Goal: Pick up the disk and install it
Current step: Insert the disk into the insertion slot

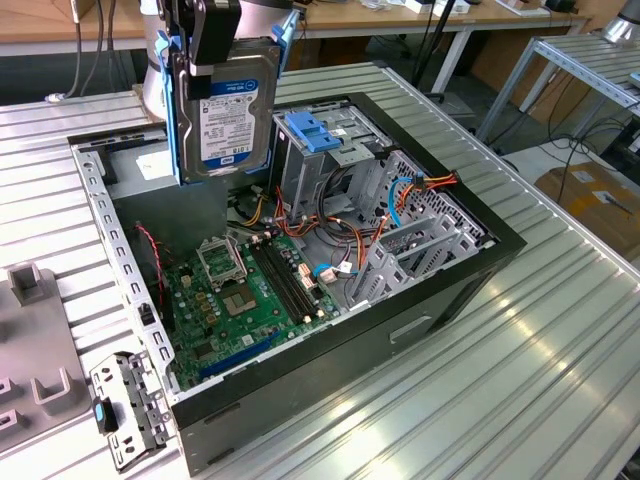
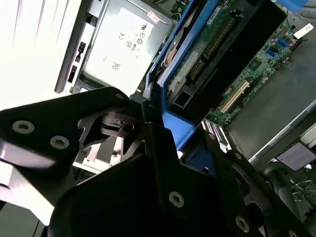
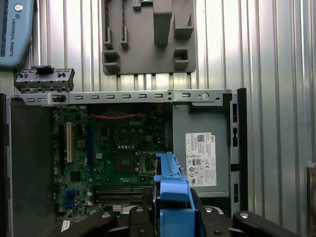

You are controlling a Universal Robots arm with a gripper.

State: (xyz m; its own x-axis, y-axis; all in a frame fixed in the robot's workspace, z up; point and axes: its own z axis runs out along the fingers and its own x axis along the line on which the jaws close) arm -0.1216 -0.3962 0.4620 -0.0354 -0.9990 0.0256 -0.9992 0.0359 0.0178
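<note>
Ribbed metal counter (image 1: 560, 380) carries the open computer case (image 1: 400, 335), and above it my pincer (image 1: 222, 30) is clenched on the disk (image 1: 228, 120), upright by its blue rails (image 1: 181, 110), I judge to suit the cage (image 1: 310, 165) alongside.

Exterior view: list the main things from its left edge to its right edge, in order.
Grey moulded holder plate → perforated metal bracket with a blue clip → disk, lifted above the open computer case → light blue handle → cardboard box.
</note>
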